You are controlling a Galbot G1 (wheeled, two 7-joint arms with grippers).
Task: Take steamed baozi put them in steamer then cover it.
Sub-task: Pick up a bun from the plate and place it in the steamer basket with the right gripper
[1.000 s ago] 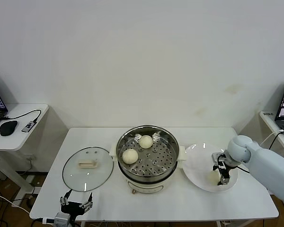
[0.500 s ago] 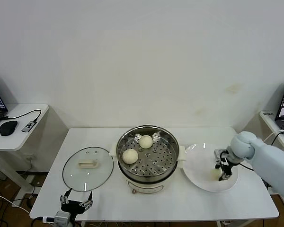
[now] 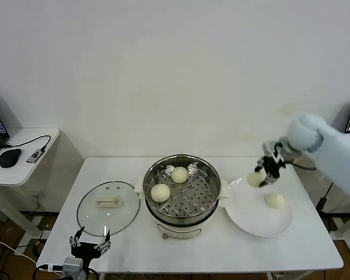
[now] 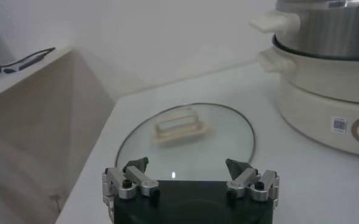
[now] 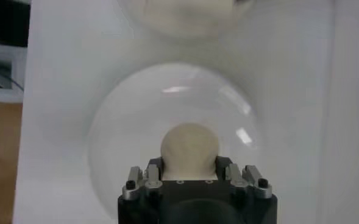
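Two steamed baozi lie in the shiny steamer on its cream pot base. A third baozi hangs above the white plate, with my right gripper shut on it. Another baozi rests on the plate. The glass cover lies flat on the table to the left of the steamer. My left gripper stands open, low at the table's front edge, just short of the cover.
The plate lies below the held baozi. The pot base stands close beside the cover. A side table with a mouse and cable stands at the far left. The table's front edge runs close to the left gripper.
My right gripper closed on a baozi on the plate and has risen with it, up and to the left towards the steamer. One baozi stays on the plate. The left gripper shifted slightly.
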